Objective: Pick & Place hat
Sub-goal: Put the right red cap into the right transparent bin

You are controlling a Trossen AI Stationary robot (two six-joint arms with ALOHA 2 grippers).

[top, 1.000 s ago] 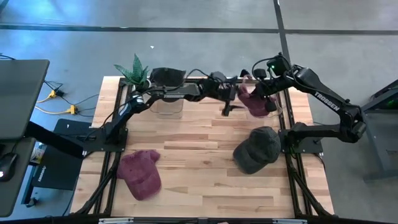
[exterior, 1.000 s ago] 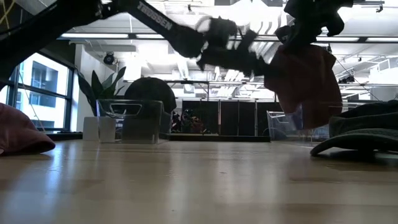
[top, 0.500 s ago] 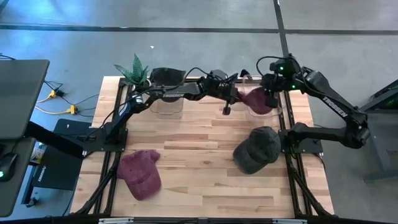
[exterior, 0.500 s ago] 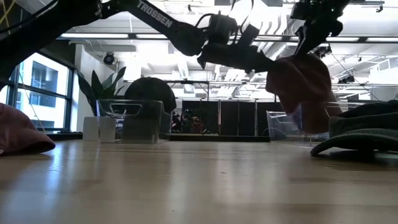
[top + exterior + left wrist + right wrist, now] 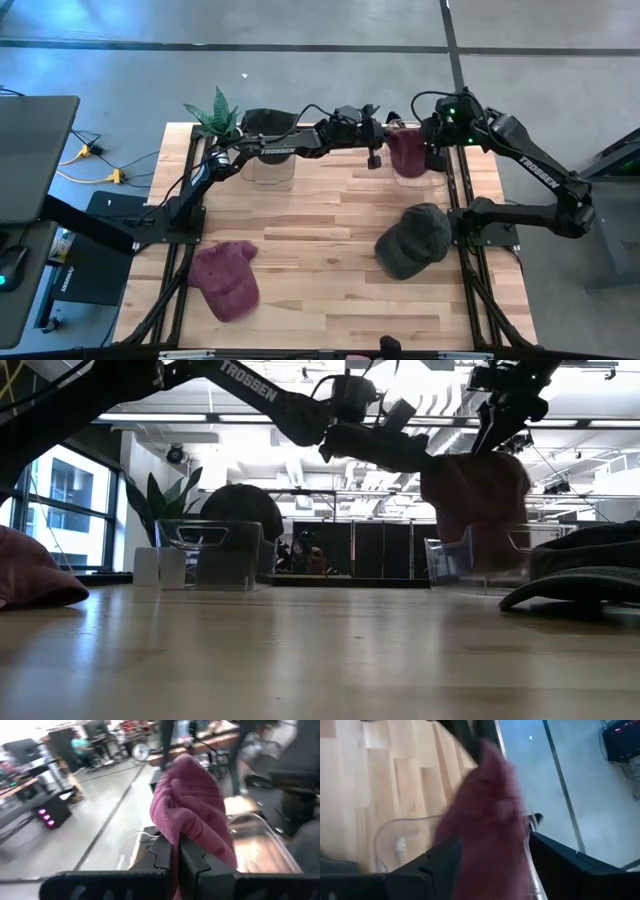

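The left gripper pinches the maroon hat (image 5: 408,152) above the far-right clear bin (image 5: 470,560). Lower it squarely inside the bin's walls; the right gripper has already let go, the left gripper (image 5: 374,150) frees next.

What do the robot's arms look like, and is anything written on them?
Both arms are black and jointed. The right arm has white TROSSEN lettering and a small green light near its wrist. The left arm also carries white lettering and a thin black cable looping above it. Each hand has two dark, blocky fingers.
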